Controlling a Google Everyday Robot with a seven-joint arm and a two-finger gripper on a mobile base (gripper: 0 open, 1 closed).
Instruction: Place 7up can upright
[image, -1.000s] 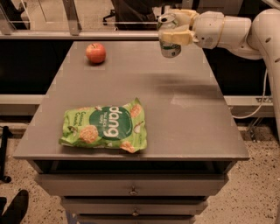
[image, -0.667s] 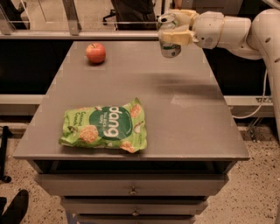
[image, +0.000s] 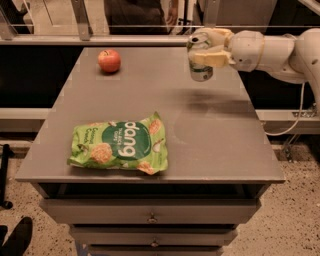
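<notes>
The 7up can (image: 200, 69) is a small silver and green can held upright in the air above the far right part of the grey table (image: 210, 135). My gripper (image: 206, 49) comes in from the right on a white arm and is shut on the can, with its cream fingers (image: 210, 58) wrapped around the can's upper half. The can's bottom hangs a little above the tabletop, and its shadow falls on the table below it.
A red apple (image: 109, 60) sits at the far left of the table. A large green snack bag (image: 121, 146) lies flat near the front left. A rail (image: 100, 39) runs behind the table. Drawers (image: 150, 215) are below the front edge.
The gripper and the can have moved slightly lower and toward the table; the can stays upright in the grasp. The apple and bag have not moved.
</notes>
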